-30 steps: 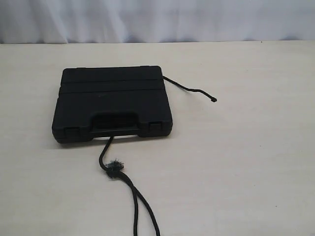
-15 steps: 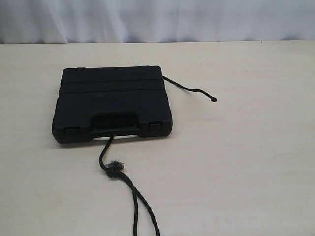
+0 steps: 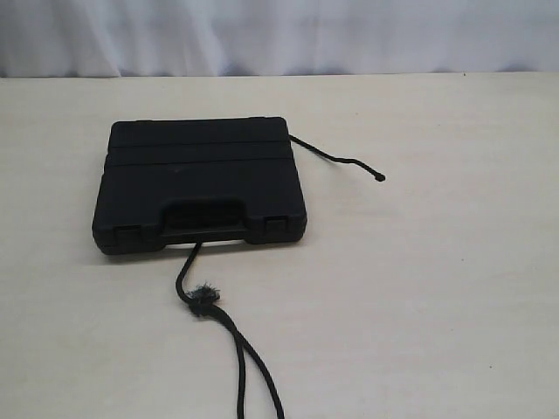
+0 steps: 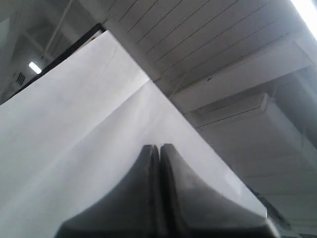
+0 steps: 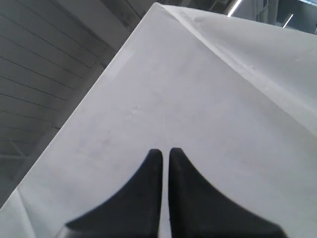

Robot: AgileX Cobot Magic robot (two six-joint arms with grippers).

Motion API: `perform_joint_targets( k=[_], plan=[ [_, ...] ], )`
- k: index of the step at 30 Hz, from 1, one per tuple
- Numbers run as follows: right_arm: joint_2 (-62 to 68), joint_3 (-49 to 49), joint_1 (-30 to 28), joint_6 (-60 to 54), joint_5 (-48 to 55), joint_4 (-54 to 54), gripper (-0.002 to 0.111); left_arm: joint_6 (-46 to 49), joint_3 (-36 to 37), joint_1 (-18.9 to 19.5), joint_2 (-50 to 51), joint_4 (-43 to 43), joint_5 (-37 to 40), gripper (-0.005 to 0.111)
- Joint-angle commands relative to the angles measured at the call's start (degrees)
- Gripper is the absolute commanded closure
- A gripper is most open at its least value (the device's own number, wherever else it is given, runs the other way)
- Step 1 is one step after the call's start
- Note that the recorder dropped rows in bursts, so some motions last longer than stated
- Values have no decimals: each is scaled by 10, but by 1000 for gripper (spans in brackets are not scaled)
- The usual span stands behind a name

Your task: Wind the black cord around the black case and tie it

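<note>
The black case [image 3: 199,183] lies flat on the pale table [image 3: 437,279], its handle cut-out facing the near edge. The black cord [image 3: 238,349] comes out from under the case's near side, bends at a frayed fuzzy knot [image 3: 203,298], then runs doubled off the bottom of the exterior view. Its other end emerges at the case's far right corner and ends in a capped tip [image 3: 378,177]. Neither gripper appears in the exterior view. My left gripper [image 4: 160,147] is shut and empty, pointing at a white backdrop. My right gripper [image 5: 165,151] is shut with a hairline gap, holding nothing.
A white curtain [image 3: 279,35] hangs behind the table's far edge. Both wrist views show only white sheeting and a ceiling with lights, not the table.
</note>
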Motion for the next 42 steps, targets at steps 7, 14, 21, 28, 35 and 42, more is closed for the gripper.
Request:
perform_joint_targets(
  k=[7,14,21,28,35,42],
  plan=[
    [217,-154,0,44,54,-438,104,10,-317,0,339,331,306,107],
    [360,-199,0,213,70,-629,104,305,-618,-26,691,255,910,107],
    [487,-213,0,295,70,-725,104,673,-674,-97,993,84,1069,104],
    [495,-213,0,295,70,-725,104,780,-674,-113,1083,74,904,58],
    [495,-213,0,295,68,-725,104,825,-674,-113,1128,79,837,57],
    [495,-213,0,295,68,-725,104,835,-674,-113,1163,109,795,57]
  ],
)
